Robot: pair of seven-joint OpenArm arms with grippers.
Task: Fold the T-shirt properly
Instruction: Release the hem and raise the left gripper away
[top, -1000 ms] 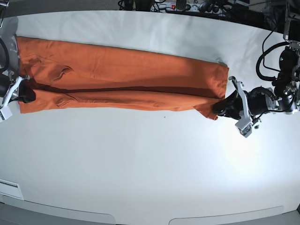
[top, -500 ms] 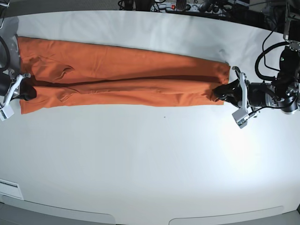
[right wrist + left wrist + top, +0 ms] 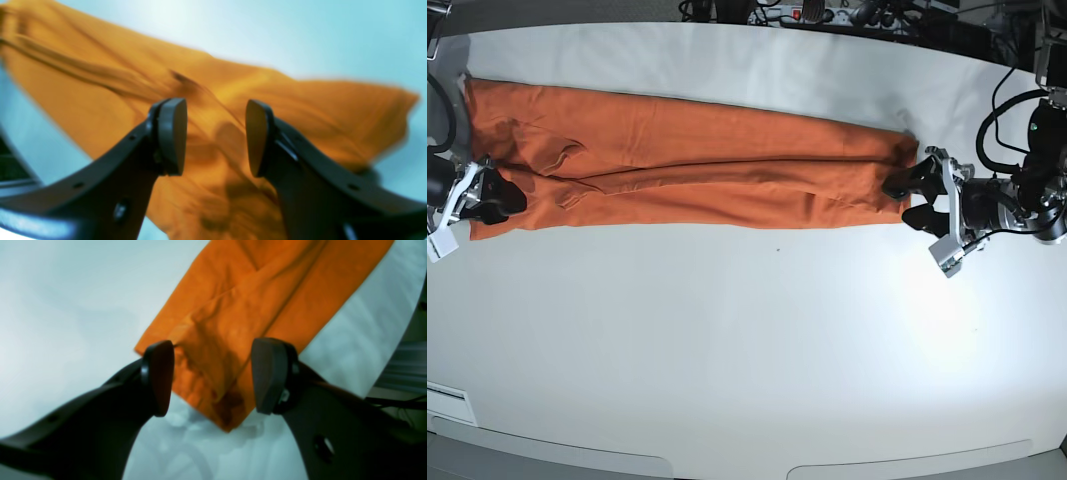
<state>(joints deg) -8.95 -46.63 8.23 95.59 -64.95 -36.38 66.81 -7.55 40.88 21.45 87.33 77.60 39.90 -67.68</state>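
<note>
The T-shirt point(image 3: 692, 165) lies folded lengthwise into a long narrow orange band across the white surface point(image 3: 747, 350), running from 9 o'clock to about 3 o'clock in the upper half of the base view. A lengthwise crease runs along the middle of the band.

Left claw point(image 3: 915, 200): positioned at the 3 o'clock end of the band. In the left wrist view the left claw point(image 3: 211, 376) stands with jaws spread wide, the fabric end lying flat between them on the surface, not pinched. One pad point(image 3: 160, 376) sits near the corner of the cloth.

Right claw point(image 3: 495, 198): positioned at the 9 o'clock end of the band. In the right wrist view the right claw point(image 3: 215, 136) also stands with jaws parted, nothing clamped; the picture is blurred, and the T-shirt point(image 3: 133, 86) spreads beneath it.
</note>
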